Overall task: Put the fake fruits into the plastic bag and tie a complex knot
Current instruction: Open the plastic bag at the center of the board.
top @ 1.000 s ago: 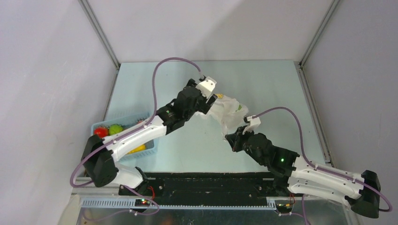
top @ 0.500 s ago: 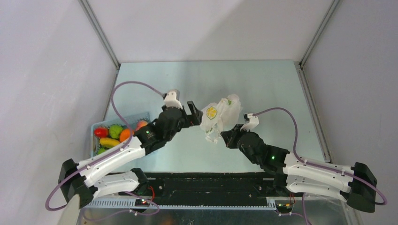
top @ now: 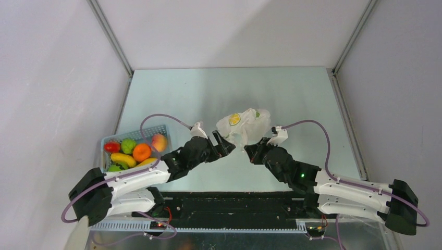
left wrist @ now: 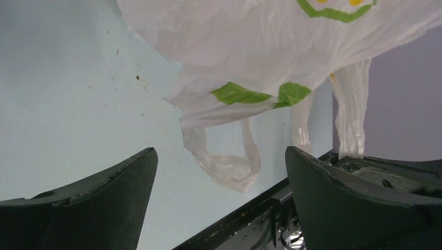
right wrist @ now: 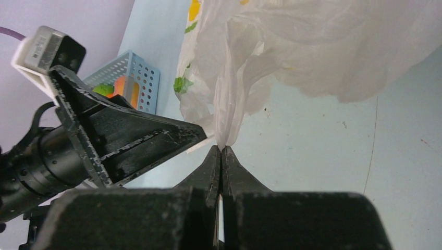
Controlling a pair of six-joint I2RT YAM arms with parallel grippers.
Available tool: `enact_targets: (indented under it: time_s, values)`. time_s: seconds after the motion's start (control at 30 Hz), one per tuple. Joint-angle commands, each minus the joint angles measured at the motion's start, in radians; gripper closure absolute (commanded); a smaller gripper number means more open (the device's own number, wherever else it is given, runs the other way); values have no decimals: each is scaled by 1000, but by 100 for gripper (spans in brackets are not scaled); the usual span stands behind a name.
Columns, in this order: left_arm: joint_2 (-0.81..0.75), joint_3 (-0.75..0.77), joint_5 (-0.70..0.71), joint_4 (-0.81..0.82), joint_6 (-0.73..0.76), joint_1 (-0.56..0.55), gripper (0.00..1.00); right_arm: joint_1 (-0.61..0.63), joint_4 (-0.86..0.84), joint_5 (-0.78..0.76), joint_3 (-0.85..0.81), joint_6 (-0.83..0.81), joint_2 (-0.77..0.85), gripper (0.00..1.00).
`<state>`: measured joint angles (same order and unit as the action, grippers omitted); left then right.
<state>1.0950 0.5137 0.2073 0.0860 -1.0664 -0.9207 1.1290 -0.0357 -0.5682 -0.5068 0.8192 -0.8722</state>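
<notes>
top external: bag (top: 245,125) hangs crumpled on a single pinch

the thin film could slip or tear out of that one pinch, and with the bag bunched up like this nothing would drop in cleanly. right gripper (right wrist: 221,151) is clamped on a gathered fold at the bag's lower edge. left gripper (top: 223,144) stands wide apart, holding nothing, just beside the bag, a handle loop (left wrist: 229,166) dangling ahead of its fingers. the fruits (top: 134,151) lie in the blue basket (top: 151,130), well apart to the left.

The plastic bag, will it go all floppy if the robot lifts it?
Probably floppy: the plastic bag crumples in soft folds where the right gripper pinches it. Likely light, since it looks thin. Its handle loop droops limp.
</notes>
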Motion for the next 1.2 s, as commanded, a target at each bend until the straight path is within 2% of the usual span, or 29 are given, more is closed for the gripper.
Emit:
enact_targets:
  time_s: [0.0, 0.13, 0.23, 0.37, 0.4, 0.43, 0.47, 0.6, 0.67, 0.73, 0.83, 0.9, 1.0, 1.1, 1.17]
  values:
    - [46, -21, -36, 160, -107, -4, 1, 8, -36, -45, -2, 13, 12, 100]
    - [97, -19, -22, 192, -143, -3, 6, 12, -32, -50, -2, 10, 19, 100]
    - [122, -25, 16, 211, -169, -4, 20, 14, -27, -57, -3, 7, 26, 100]
    - [154, -29, 34, 236, -192, -3, 42, 18, -12, -70, -3, 4, 39, 100]
    - [166, -25, 30, 243, -192, -4, 53, 18, -10, -75, -2, 2, 45, 100]
    - [171, -22, 17, 250, -188, -3, 59, 17, -8, -77, -2, -8, 46, 100]
    - [177, -13, 12, 249, -176, -4, 71, 17, -7, -84, -2, -16, 53, 100]
    - [128, 16, 4, 153, -93, 7, 97, 10, 62, -153, -19, -101, 99, 100]
    - [81, 45, -8, 59, -11, 27, 100, -21, 110, -177, -35, -164, 138, 100]
    - [33, 86, -53, -46, 90, 61, 100, -87, 153, -138, -56, -234, 172, 100]
    - [-4, 170, -162, -258, 244, 123, 100, -259, 224, 10, -98, -323, 196, 100]
    - [-8, 249, -246, -394, 405, 158, 100, -373, 269, 99, -133, -375, 184, 100]
    - [11, 392, -312, -620, 567, 185, 100, -519, 331, 172, -189, -419, 155, 100]
    - [54, 514, -312, -759, 729, 193, 100, -676, 343, 233, -234, -448, 108, 100]
    - [74, 548, -259, -818, 793, 197, 100, -756, 346, 244, -267, -466, 80, 100]
